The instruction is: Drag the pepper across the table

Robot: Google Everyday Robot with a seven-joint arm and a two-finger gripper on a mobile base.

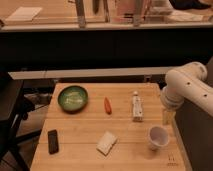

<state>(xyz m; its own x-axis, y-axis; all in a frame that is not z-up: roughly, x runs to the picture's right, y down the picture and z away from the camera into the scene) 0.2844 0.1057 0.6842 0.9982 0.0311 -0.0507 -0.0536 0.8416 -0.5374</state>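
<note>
A small orange-red pepper (107,105) lies on the wooden table (80,145), near the middle toward the far edge, between a green bowl and a white tube. My white arm (187,90) comes in from the right. The gripper (168,116) hangs below it over the table's right edge, well to the right of the pepper and apart from it, just above a white cup.
A green bowl (73,98) sits at the far left. A white tube (136,107) lies right of the pepper. A white cup (158,136) stands at the right, a white folded cloth (106,142) near the front, and a black phone (53,141) at the front left.
</note>
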